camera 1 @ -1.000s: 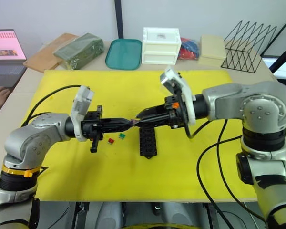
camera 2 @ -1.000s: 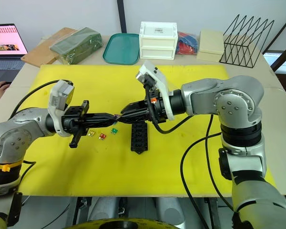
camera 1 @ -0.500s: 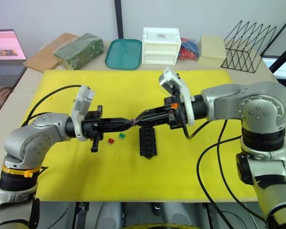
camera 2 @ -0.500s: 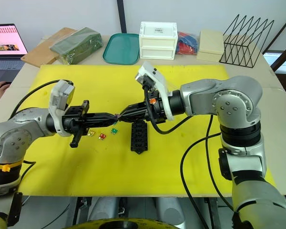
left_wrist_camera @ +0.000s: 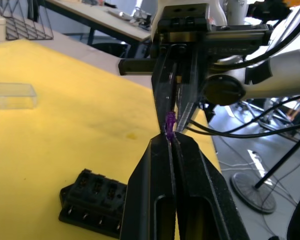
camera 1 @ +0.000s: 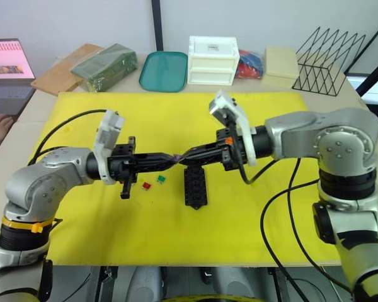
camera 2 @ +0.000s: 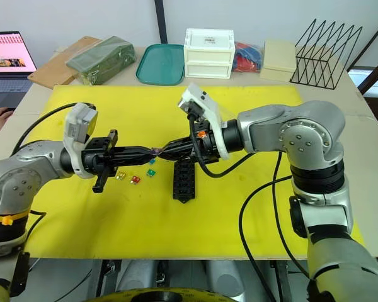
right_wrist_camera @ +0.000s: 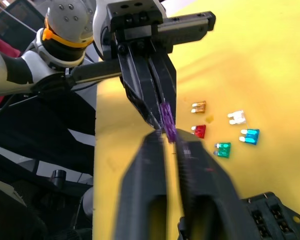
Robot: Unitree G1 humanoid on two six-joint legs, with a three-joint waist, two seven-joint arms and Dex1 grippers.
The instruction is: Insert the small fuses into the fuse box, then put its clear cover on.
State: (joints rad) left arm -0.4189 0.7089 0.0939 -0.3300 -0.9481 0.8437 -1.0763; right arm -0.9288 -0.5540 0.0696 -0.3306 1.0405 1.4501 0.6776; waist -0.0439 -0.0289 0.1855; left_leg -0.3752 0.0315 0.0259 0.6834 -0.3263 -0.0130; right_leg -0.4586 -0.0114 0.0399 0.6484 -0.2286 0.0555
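purple fuse (right_wrist_camera: 166, 119) — held aloft | fuse box (camera 1: 195, 186) — flat on mat | loose fuses (right_wrist_camera: 225, 131) beside

The left tool (left_wrist_camera: 171, 140) has its two black fingers pressed together on a purple fuse (left_wrist_camera: 169, 121). The right tool (left_wrist_camera: 174, 107) meets it tip to tip, touching the same fuse. Below, the black fuse box (left_wrist_camera: 92, 198) lies on the yellow mat (left_wrist_camera: 65, 130), the clear cover (left_wrist_camera: 12, 95) well apart.

a matt yellow mat (camera 1: 176, 251) is seen under a black plastic fuse box (camera 1: 195, 186); a translucent purple plastic fuse (right_wrist_camera: 167, 120) and matt black fingers (left_wrist_camera: 155, 170) are shown.
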